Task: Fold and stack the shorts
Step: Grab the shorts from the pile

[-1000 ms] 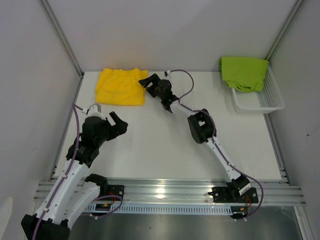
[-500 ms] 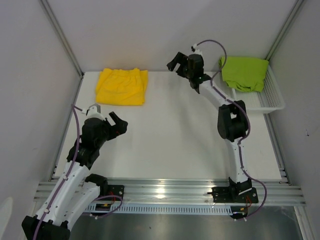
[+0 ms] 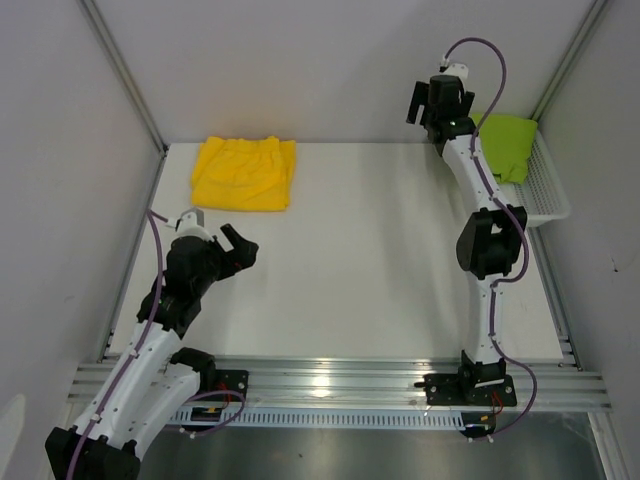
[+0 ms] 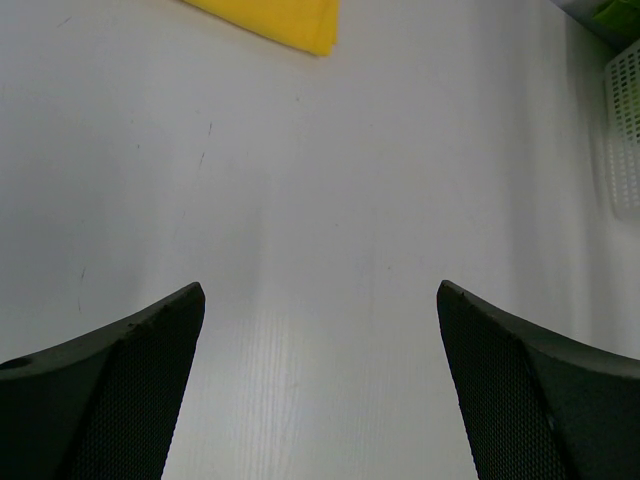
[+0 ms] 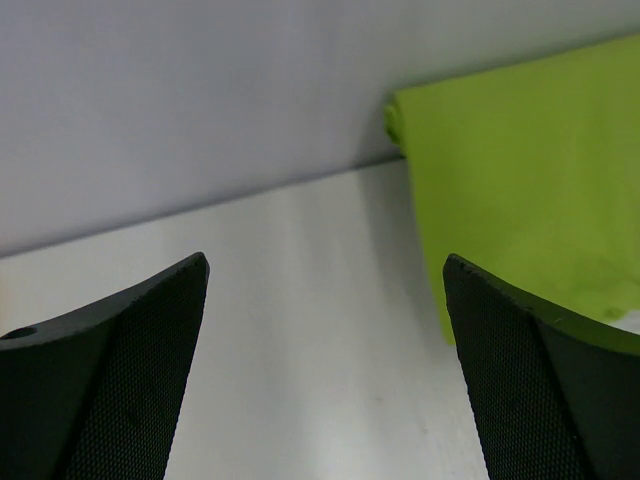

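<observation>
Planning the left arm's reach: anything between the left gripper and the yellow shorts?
Nothing; just bare table from the left gripper to the yellow shorts, shown in both the top and left wrist views.

White counter [image 3: 350, 280] ahead of my two bases. Yellow shorts [image 3: 243, 174] lie flat on it at the far left corner, folded to a rough square. White mesh basket [image 3: 548, 195] sits on the far right corner, near the right wall.

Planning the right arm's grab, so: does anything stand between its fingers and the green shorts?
Nothing visible does. The green shorts lie just ahead and right of the right gripper, whose fingers are open; they drape over the white basket.
</observation>
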`<state>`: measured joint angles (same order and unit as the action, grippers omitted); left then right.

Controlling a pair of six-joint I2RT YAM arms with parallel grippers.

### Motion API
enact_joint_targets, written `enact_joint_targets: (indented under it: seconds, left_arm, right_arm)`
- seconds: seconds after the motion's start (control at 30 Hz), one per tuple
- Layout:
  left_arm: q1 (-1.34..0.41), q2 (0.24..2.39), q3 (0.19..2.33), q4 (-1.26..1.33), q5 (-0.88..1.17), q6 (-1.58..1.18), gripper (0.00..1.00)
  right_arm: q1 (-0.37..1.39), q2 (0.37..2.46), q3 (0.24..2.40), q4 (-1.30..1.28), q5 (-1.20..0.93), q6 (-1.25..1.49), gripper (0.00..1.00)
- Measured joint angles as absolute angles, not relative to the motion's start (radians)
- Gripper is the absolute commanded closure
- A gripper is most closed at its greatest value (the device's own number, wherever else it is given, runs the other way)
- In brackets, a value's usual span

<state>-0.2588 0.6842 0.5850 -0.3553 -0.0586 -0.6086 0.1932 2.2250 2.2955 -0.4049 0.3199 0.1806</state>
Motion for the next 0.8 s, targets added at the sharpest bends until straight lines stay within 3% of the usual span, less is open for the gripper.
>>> enact_joint_targets:
  seconds: [0.2, 0.33, 0.5, 0.7, 0.73, 0.8]
  left_arm:
    - [-0.259, 0.68, 0.585, -0.354, -0.057, -0.6, 0.01]
    - [-0.259, 0.68, 0.585, -0.353, -0.057, -0.594, 0.01]
    - [-0.259, 0.69, 0.585, -0.348, -0.057, -0.593, 0.01]
    - [-0.259, 0.712, 0.583, -0.334, -0.057, -0.594, 0.01]
    - [-0.259, 0.714, 0.583, -0.329, -0.057, -0.594, 0.01]
    - [-0.259, 0.719, 0.583, -0.321, -0.056, -0.594, 0.01]
  right_arm:
    - [0.183, 2.348, 2.293, -0.473, 0.429, 0.056, 0.01]
    - [0.192, 2.39, 2.293, -0.489, 0.48, -0.008, 0.11]
    - [0.196, 2.414, 2.293, -0.487, 0.563, -0.052, 0.13]
    - [0.187, 2.429, 2.289, -0.453, 0.667, -0.099, 0.26]
    - [0.186, 2.429, 2.289, -0.447, 0.676, -0.107, 0.37]
    - [0.181, 2.429, 2.289, -0.435, 0.695, -0.123, 0.41]
